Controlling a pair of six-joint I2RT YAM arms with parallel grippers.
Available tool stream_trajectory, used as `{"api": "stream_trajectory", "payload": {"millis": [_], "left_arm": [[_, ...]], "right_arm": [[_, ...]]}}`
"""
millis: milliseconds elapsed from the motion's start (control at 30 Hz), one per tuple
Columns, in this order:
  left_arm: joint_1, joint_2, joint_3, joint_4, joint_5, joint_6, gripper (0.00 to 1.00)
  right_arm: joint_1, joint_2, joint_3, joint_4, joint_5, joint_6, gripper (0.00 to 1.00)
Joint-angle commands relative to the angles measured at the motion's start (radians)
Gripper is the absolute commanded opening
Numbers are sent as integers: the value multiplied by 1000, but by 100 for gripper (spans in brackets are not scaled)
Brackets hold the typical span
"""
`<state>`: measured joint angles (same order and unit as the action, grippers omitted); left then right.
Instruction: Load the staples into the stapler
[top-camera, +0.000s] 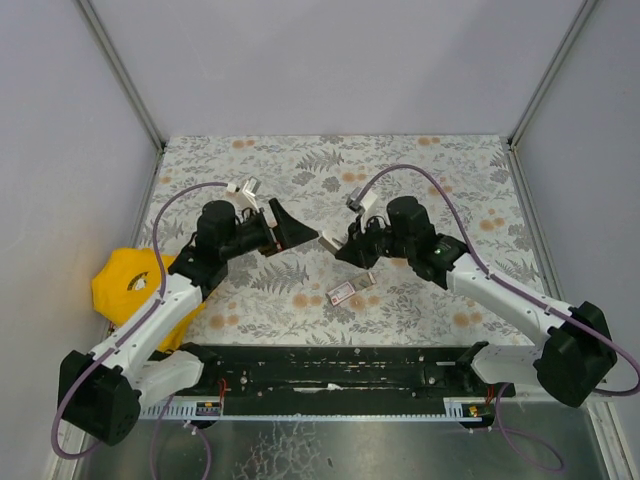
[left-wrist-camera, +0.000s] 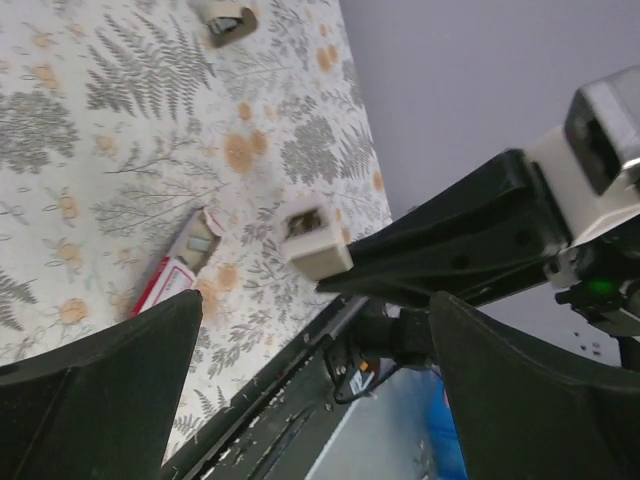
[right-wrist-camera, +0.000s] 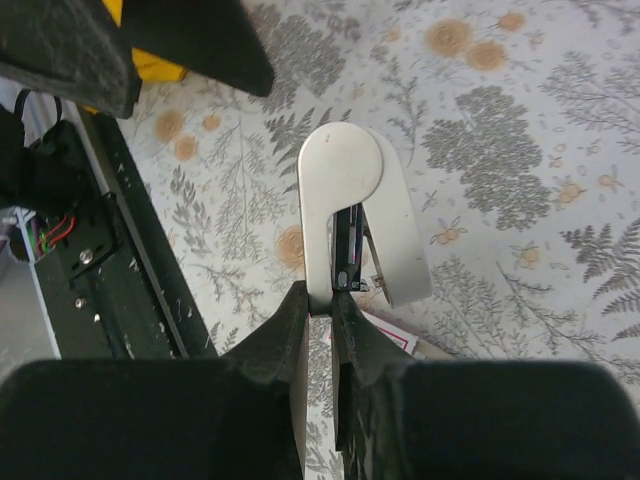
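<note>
Ferns and orange flowers cover the table (top-camera: 450, 170). Near its middle, the right pincer (right-wrist-camera: 320, 300) is clenched on a white stapler with a round end (right-wrist-camera: 355, 190). At 9 o'clock from it, the left pincer (top-camera: 305, 233) is spread wide with nothing in it. At 6 o'clock from the stapler, a tiny flat pink-and-white carton of staples (left-wrist-camera: 180, 270) lies on the table. Its grey tray (left-wrist-camera: 203, 240) pokes out of one end. What is inside the tray is too small to see.
</note>
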<state>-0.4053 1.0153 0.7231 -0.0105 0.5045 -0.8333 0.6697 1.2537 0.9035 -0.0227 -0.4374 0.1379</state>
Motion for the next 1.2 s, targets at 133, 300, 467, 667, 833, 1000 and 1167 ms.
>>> {"api": "stream_trajectory", "payload": {"millis": [133,300,467,667,833,1000,1167], "left_arm": [[-14,87,80,36,216,-1,96],[-20,132,86,-7,211,15,92],[-36,173,89,-7,234,2,73],[-37,173,43,65,264,-58,54],[-38,170,28,82,272,-75,43],[-37,157,8,110,288,-100,33],[-36,130,-52,233,308,-183,13]], "right_arm": [[90,-28,84,-138,-20,-151,0],[107,-33,114,-182,-27,-185,0],[115,-37,111,-176,-26,-187,0],[120,-30,110,-185,-23,-191,0],[126,-34,113,-191,-18,-193,0],[129,-39,111,-197,-6,-192,0],[129,-66,84,-164,33,-163,0]]}}
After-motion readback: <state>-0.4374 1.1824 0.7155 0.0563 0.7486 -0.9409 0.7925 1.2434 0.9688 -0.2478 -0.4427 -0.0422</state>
